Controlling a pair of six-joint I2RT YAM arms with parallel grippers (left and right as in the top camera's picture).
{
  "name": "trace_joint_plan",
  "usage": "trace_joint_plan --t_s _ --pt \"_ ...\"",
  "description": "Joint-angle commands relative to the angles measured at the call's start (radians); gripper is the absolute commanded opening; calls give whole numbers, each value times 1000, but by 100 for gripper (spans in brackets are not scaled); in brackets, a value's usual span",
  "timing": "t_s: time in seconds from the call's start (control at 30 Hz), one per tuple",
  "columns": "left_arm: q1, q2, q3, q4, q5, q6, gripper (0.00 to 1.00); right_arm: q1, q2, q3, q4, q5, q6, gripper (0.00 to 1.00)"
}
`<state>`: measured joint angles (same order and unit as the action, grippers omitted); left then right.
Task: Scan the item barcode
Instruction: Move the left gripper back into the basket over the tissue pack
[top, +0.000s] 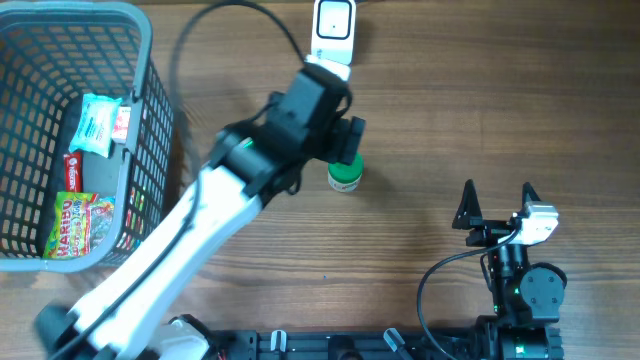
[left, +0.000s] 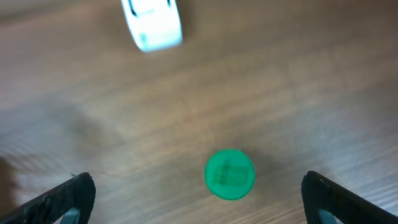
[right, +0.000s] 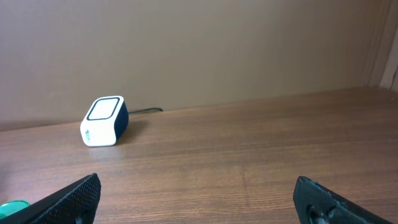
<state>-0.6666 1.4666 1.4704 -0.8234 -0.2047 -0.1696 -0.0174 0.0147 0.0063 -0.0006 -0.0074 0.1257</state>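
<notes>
While left gripper (left: 198, 199) hovers, jaws wide apart, over green-capped bottle (left: 229, 174), lower centre: centre on it, descend, close gently, carry to scanner (left: 151, 22), upper left. Right gripper (right: 199, 193) also apart.

Mock shop checkout built in a robot lab, going by my feeds. Shop cues: a grey plastic shopping basket (top: 150, 130) at the table's left end with packaged snacks inside, including a Haribo bag (top: 82, 222) and a white-green packet (top: 98, 122). There's also a white desktop barcode scanner (top: 333, 25) with a black cable (right: 146, 111) at the far edge. Lab cues: a bare wood-grain table (top: 450, 120) and a plain beige wall (right: 217, 43) behind it. My left arm (top: 190, 230) and right arm (top: 520, 285) stand at a black rail (top: 330, 345) along the near edge.
</notes>
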Motion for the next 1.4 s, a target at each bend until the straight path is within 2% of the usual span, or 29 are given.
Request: trace_joint_plan --t_s 0.0,0.07,0.13,0.2,0.3,0.37,0.47,0.57,0.67,0.8,0.97,1.03,1.17,1.37 --pt "6 -182 23 -2 -200 9 100 5 -5 -1 3 -16 -14 100" --pt "43 -282 23 11 -371 9 100 5 -5 -1 3 -16 -14 100" --pt "107 -342 23 33 -452 10 100 5 -5 -1 3 -16 -14 100" --pt "248 -403 23 58 -466 2 100 5 -5 -1 3 -16 -14 100" --pt "475 -439 22 60 -466 -103 100 5 -5 -1 3 -16 -14 100" --pt "650 -438 22 32 -410 -186 100 5 -5 -1 4 -16 -14 100" --pt "872 -375 22 -24 -170 -261 100 5 -5 -1 3 -16 -14 100" --pt "1022 -241 22 -77 21 -346 100 5 -5 -1 3 -16 -14 100" --pt "1058 -80 22 -136 27 -468 100 5 -5 -1 4 -16 -14 100" --pt "1045 129 22 -134 93 -471 100 5 -5 -1 3 -16 -14 100" --pt "1044 337 22 -43 134 -473 100 5 -5 -1 3 -16 -14 100" --pt "1043 382 22 -1 138 -483 100 5 -5 -1 4 -16 -14 100" --pt "1043 471 22 68 160 -583 100 5 -5 -1 3 -16 -14 100" --pt "1035 540 22 126 212 -632 100 5 -5 -1 3 -16 -14 100"
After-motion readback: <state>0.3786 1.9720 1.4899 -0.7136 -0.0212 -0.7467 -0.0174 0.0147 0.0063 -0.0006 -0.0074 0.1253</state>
